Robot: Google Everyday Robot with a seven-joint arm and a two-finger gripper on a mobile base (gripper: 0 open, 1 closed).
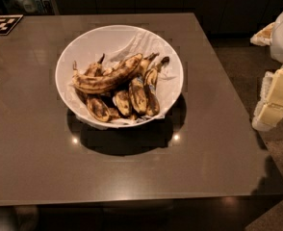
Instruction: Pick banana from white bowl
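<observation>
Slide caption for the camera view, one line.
Overripe banana atop darker ones in a paper-lined white bowl on a brown table; claw at frame right, well clear of the bowl.

Banana (108, 78): long, curved, brown-streaked yellow, lying across darker bananas (137, 96) in bowl (74, 52). End effector (275, 100) far right, apart.

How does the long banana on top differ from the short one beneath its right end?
The long banana lies crosswise on top, dull yellow, brown-streaked; the short banana is stubbier, darker, lying front-to-back underneath. Both are overripe, in the white bowl. The gripper hangs right of the table.
</observation>
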